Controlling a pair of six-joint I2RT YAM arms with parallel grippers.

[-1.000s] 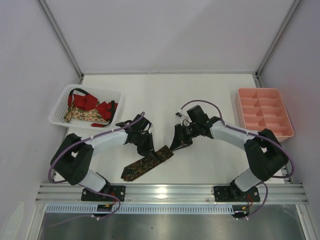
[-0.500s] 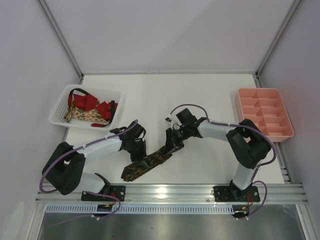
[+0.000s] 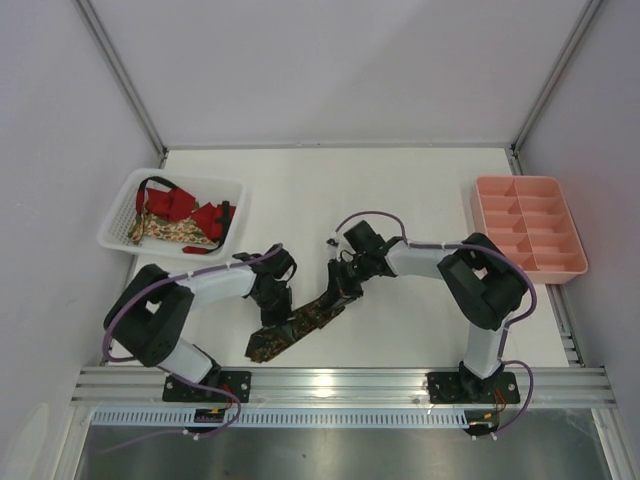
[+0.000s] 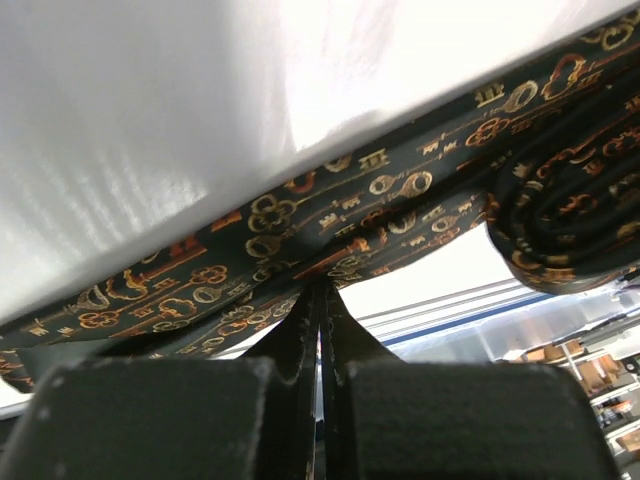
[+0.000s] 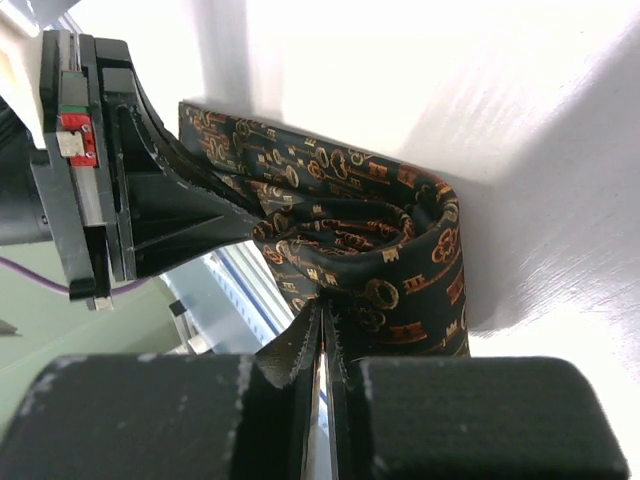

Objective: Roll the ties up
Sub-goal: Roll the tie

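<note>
A dark brown tie (image 3: 296,325) with a reddish-gold key pattern lies diagonally on the white table between the arms. Its upper right end is rolled into a loose coil (image 5: 370,250), which also shows at the right of the left wrist view as a coil (image 4: 560,215). My left gripper (image 3: 272,306) is shut, pinching the tie's flat part (image 4: 300,225) at its edge, the gripper (image 4: 320,295) tips pressed together. My right gripper (image 3: 345,287) is shut on the coil's lower fold, its tips (image 5: 325,305) closed tight. Red and beige floral ties (image 3: 180,218) lie in a basket.
The white mesh basket (image 3: 120,215) stands at the left, a pink compartment tray (image 3: 527,226) at the right edge. The metal rail (image 3: 340,385) runs along the near edge. The left gripper's body (image 5: 95,170) sits close beside the coil.
Both grippers have closed on the dark tie. The left gripper came down and left onto its middle; the right gripper moved left to the upper end, which is now bunched into a coil.
</note>
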